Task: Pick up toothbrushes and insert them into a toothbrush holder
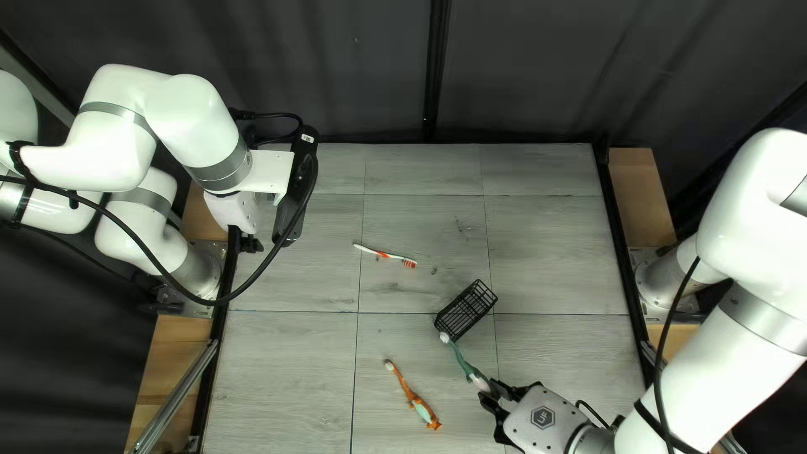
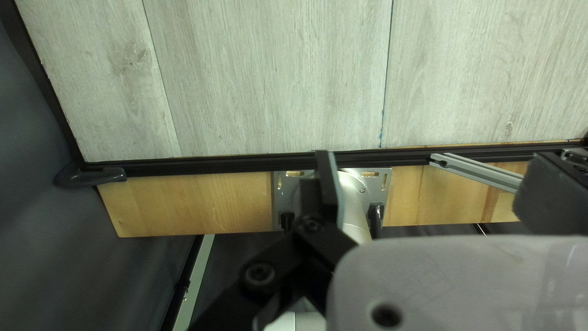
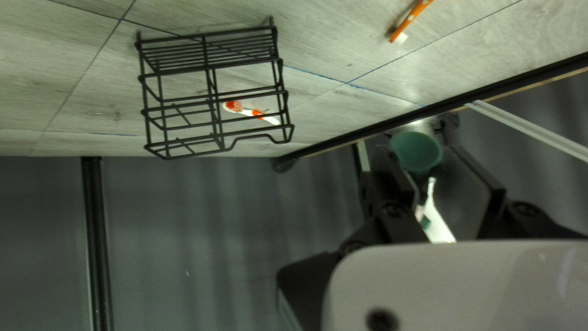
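Note:
A black wire toothbrush holder (image 1: 466, 309) sits mid-table and stands upright; it also shows ahead of the gripper in the right wrist view (image 3: 211, 92). My right gripper (image 1: 488, 396) (image 3: 429, 193) is shut on the handle of a green toothbrush (image 1: 463, 362) (image 3: 415, 151), whose white head lies close to the holder's near end. An orange toothbrush (image 1: 413, 397) (image 3: 409, 20) lies on the table left of that gripper. A white-and-orange toothbrush (image 1: 386, 255) (image 3: 250, 111) lies beyond the holder. My left gripper (image 1: 259, 220) (image 2: 432, 170) hangs open and empty above the table's left edge.
The grey plank tabletop (image 1: 542, 252) has a black rim and wooden borders (image 1: 640, 195) at both sides. In the left wrist view my left arm's base plate (image 2: 330, 184) sits on the wooden strip. A dark curtain hangs behind the far edge.

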Available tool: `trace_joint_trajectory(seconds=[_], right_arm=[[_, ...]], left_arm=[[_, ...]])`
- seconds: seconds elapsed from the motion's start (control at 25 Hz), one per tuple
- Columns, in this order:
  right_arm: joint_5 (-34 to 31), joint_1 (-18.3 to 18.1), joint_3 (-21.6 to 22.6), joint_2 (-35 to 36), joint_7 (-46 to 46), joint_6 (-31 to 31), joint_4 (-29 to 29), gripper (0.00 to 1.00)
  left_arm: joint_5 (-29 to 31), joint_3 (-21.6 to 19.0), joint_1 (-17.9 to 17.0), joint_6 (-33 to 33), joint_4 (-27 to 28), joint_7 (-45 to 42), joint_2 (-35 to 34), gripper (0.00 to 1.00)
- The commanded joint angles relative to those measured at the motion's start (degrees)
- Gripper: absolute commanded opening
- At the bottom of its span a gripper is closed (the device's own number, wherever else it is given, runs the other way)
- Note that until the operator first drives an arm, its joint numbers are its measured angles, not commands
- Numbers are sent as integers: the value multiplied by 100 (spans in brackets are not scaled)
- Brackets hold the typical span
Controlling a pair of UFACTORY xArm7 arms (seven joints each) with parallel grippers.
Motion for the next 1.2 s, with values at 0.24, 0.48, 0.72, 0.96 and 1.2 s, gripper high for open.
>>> trace_joint_trajectory(seconds=[0.24, 0.48, 0.72, 0.96, 1.2], right_arm=[[-56, 1, -11, -6, 63, -21, -35, 0], [-56, 1, -11, -6, 63, -21, -35, 0], [-56, 1, -11, -6, 63, -21, -35, 0], [-56, 1, -11, -6, 63, -21, -35, 0], [-56, 1, -11, -6, 63, -21, -35, 0]], left_arm=[[237, -239, -560, 59, 798, 1089, 850, 100], [197, -354, -654, -368, 706, 1080, 1025, 100], [993, -1012, -945, -1776, 828, 1319, 2300, 100], [1678, -1155, -987, -2714, 768, 1689, 2849, 100], [2025, -1005, -835, -3376, 1183, 2030, 3553, 100]])
